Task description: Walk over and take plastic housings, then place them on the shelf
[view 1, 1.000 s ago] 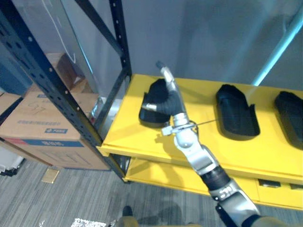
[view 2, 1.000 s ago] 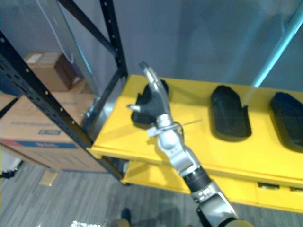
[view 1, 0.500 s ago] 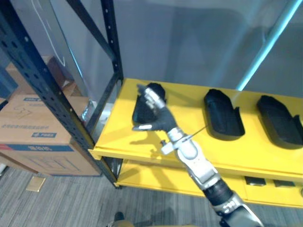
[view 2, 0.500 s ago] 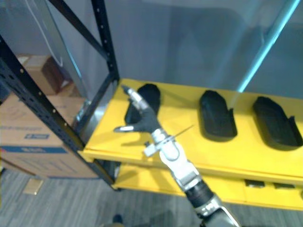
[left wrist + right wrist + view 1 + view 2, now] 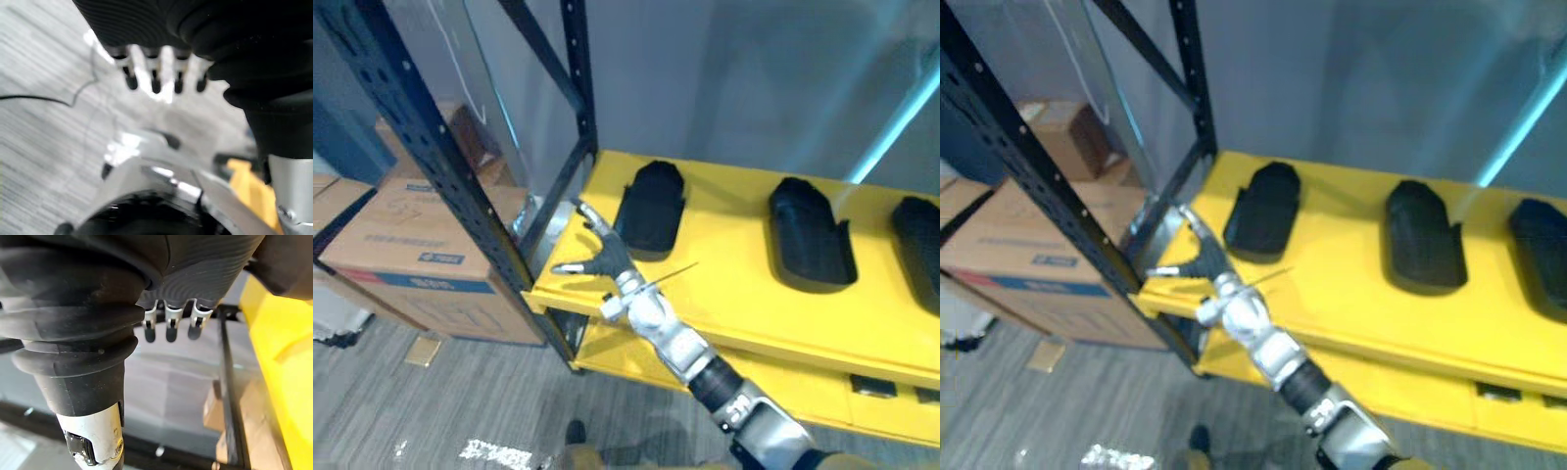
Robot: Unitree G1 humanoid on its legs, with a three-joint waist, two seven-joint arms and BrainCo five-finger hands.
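Three black plastic housings lie in a row on the yellow shelf (image 5: 729,299): a left one (image 5: 651,206), a middle one (image 5: 808,245) and a right one (image 5: 922,250) at the view's edge. My right hand (image 5: 599,253) hovers over the shelf's front left corner, just left of the left housing and apart from it, open with fingers spread and nothing in it. Its own wrist view shows its straight fingers (image 5: 166,329) against the rack. My left hand (image 5: 156,78) hangs over the grey floor, open and empty.
A black perforated rack upright (image 5: 440,166) and a diagonal brace (image 5: 543,59) stand left of the shelf. Cardboard boxes (image 5: 401,245) sit on the floor beyond the rack. A lower yellow shelf (image 5: 626,354) lies beneath, and a grey wall is behind.
My right hand has drawn back from the left housing, down and left to the shelf's front corner, leaving the housing lying on the shelf. The camera has also shifted.
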